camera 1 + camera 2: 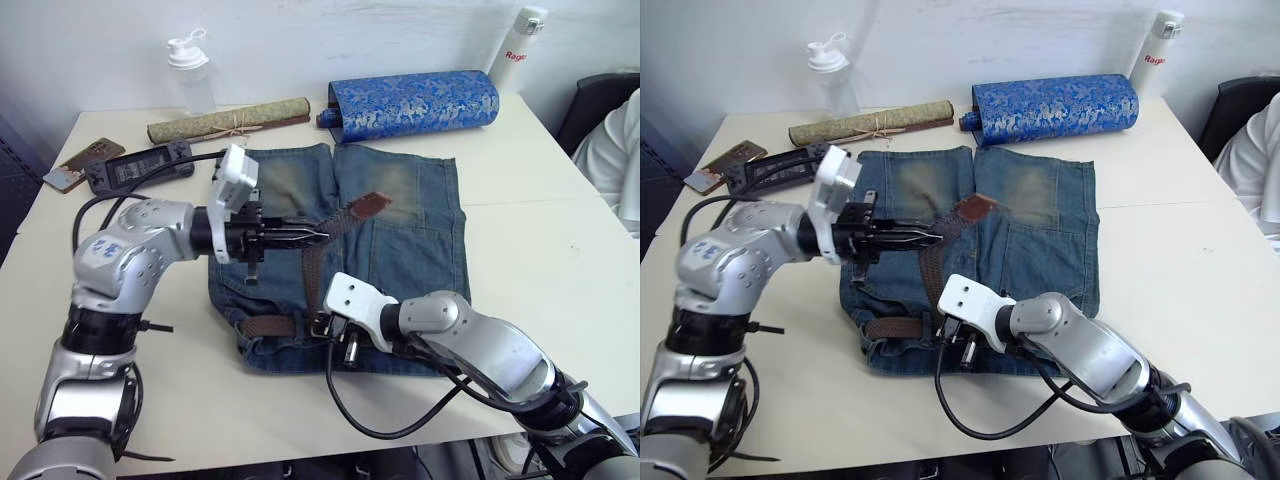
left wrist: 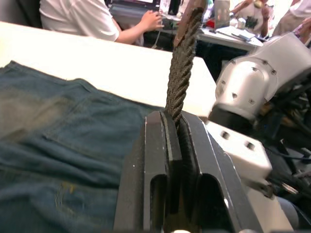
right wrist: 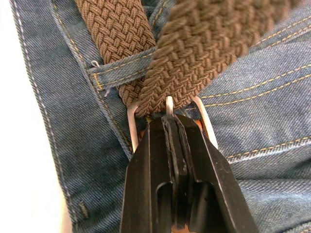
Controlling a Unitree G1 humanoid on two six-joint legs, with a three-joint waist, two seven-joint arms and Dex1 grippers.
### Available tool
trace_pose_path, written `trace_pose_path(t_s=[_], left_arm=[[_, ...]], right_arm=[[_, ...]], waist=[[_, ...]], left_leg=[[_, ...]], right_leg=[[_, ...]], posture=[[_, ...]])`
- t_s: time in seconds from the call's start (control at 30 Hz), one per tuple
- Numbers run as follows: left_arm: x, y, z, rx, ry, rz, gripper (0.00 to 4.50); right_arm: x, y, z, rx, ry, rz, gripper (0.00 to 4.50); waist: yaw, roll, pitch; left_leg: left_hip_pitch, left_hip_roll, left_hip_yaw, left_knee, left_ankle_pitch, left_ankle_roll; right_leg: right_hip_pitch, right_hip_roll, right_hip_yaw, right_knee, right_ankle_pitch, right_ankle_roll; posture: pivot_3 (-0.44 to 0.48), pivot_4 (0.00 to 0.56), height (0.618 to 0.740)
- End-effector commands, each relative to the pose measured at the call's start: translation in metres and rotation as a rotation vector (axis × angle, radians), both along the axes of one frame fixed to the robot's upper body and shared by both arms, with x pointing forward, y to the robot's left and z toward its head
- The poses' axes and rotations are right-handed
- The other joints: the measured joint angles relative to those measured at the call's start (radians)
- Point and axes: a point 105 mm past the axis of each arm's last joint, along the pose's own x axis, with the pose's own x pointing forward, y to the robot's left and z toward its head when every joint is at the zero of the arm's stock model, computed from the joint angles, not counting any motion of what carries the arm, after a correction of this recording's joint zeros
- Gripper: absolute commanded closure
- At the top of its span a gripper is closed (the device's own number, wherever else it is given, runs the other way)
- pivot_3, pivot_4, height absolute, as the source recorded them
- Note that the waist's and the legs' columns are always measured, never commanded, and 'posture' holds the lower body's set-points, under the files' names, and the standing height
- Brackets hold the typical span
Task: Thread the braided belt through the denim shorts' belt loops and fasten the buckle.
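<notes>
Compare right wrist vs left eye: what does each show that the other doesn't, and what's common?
Right wrist alone: the buckle close up, its silver frame and prong at the tips of the right pincer, shut on it, and one belt loop with the braided belt running under it.

Left eye alone: the whole table, the blue patterned roll, two bottles, and the left pincer shut on the belt's free end, lifted off the denim shorts.

Both: belt, shorts, right pincer at the waistband.

Braided belt (image 1: 318,250) through buckle (image 3: 167,116)
</notes>
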Motion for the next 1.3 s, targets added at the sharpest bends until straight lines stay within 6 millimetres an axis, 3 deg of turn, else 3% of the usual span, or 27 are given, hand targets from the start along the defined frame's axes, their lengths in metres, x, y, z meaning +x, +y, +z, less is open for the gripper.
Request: trace_pose_path(t_s=[0.03, 0.1, 0.17, 0.43, 0.67, 0.83, 0.93, 1.03, 1.13, 1.3], left_arm=[[-0.001, -0.019, 0.027, -0.05, -0.14, -0.124, 4.5], [0.001, -0.034, 0.026, -0.052, -0.147, -0.175, 4.5], [0.008, -0.063, 0.021, -0.048, -0.182, -0.227, 4.5], [0.004, -0.143, 0.017, -0.001, -0.291, -0.427, 4.5], [-0.028, -0.193, 0.018, -0.006, -0.357, -0.602, 4.5], [-0.053, -0.218, 0.032, -0.056, -0.406, -0.685, 4.5], [-0.061, -0.225, 0.038, -0.078, -0.427, -0.705, 4.5], [-0.055, -0.221, 0.039, -0.09, -0.432, -0.682, 4.5], [-0.035, -0.206, 0.038, -0.091, -0.43, -0.597, 4.5], [0.008, -0.163, 0.03, -0.069, -0.459, -0.384, 4.5]], right_arm=[[-0.009, -0.016, -0.045, -0.135, 0.172, -0.05, 4.48], [-0.01, -0.016, -0.045, -0.136, 0.175, -0.049, 4.48], [-0.01, -0.015, -0.046, -0.138, 0.178, -0.045, 4.48], [-0.015, -0.014, -0.046, -0.138, 0.187, -0.022, 4.48], [-0.018, -0.013, -0.046, -0.138, 0.184, -0.014, 4.48], [-0.022, -0.013, -0.048, -0.128, 0.19, -0.017, 4.48], [-0.023, -0.012, -0.048, -0.122, 0.191, -0.018, 4.48], [-0.021, -0.012, -0.047, -0.119, 0.185, -0.023, 4.48], [-0.017, -0.014, -0.046, -0.117, 0.169, -0.04, 4.48], [-0.006, -0.018, -0.041, -0.103, 0.109, -0.08, 4.48]], waist=[[0.001, 0.0, 0.0], [0.002, 0.0, 0.0], [0.003, 0.0, 0.0], [0.006, -0.001, 0.0], [0.007, -0.001, 0.0], [0.016, -0.001, 0.0], [0.024, -0.001, 0.0], [0.028, 0.0, 0.0], [0.028, 0.0, 0.0], [0.021, 0.0, 0.0]], left_leg=[[0.0, 0.0, 0.0, 0.0, 0.0, 0.0], [0.0, 0.0, 0.0, 0.001, 0.001, 0.001], [0.0, 0.0, 0.0, 0.001, 0.001, 0.001], [0.0, -0.002, 0.0, 0.002, 0.001, 0.003], [-0.001, -0.002, -0.001, 0.003, 0.0, 0.006], [-0.002, -0.003, -0.002, 0.003, 0.0, 0.007], [-0.003, -0.003, -0.002, 0.004, -0.001, 0.009], [-0.003, -0.003, -0.002, 0.004, -0.004, 0.015], [-0.003, -0.003, -0.002, 0.005, -0.005, 0.016], [-0.003, -0.003, -0.002, 0.005, -0.005, 0.016]], right_leg=[[0.0, 0.0, 0.0, 0.0, 0.0, 0.0], [0.0, 0.0, 0.0, 0.001, 0.0, 0.0], [0.0, -0.001, 0.0, 0.002, 0.0, 0.0], [0.0, -0.002, -0.001, 0.0, 0.001, 0.001], [0.001, -0.004, -0.002, 0.0, 0.001, 0.002], [0.002, -0.006, -0.004, -0.002, 0.001, 0.002], [0.002, -0.006, -0.003, -0.004, 0.002, 0.004], [0.002, -0.006, -0.003, -0.004, 0.002, 0.004], [0.002, -0.007, -0.003, -0.004, 0.002, 0.004], [0.002, -0.007, -0.003, -0.004, 0.003, 0.004]], posture=[[0.0, 0.15, 0.717], [0.0, 0.15, 0.717], [0.0, 0.15, 0.717], [0.0, 0.15, 0.717], [0.0, 0.15, 0.717], [0.0, 0.15, 0.717], [0.0, 0.15, 0.717], [0.0, 0.15, 0.717], [0.0, 0.15, 0.717], [0.0, 0.15, 0.717]])
